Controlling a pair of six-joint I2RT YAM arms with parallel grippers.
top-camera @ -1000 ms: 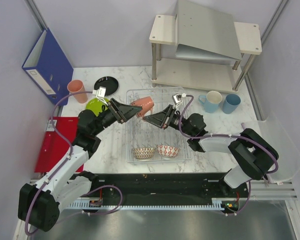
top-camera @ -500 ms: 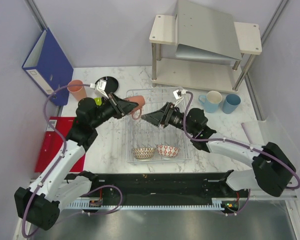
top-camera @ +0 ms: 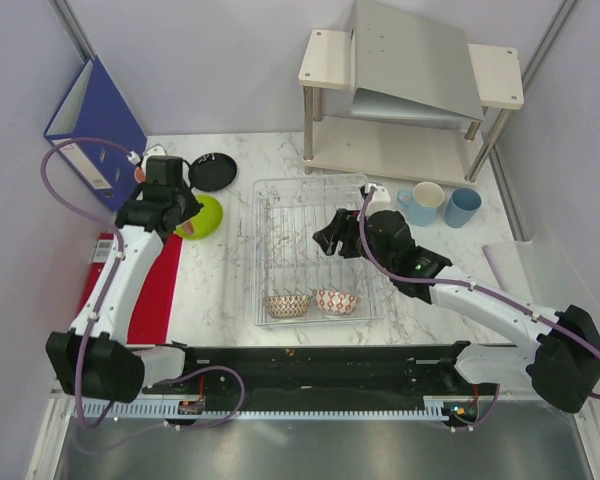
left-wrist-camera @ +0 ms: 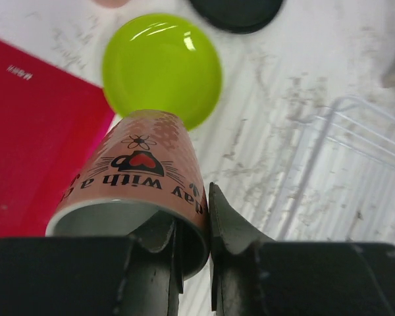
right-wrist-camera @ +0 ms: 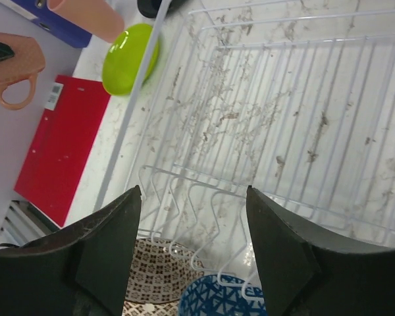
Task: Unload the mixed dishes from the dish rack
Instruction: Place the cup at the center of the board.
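Dish rack (top-camera: 290, 220), two bowls (top-camera: 288, 305), one mug (left-wrist-camera: 141, 174)

Mug (left-wrist-camera: 141, 178): "day with a" in black, upside down; the rest is hidden.
Red folder (left-wrist-camera: 26, 131): small white print, too blurred to read.
Blue binder (top-camera: 95, 125): spine label unreadable.

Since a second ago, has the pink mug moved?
Yes. The left hand carried the pink mug left, off the dish rack, to the lime-green plate.
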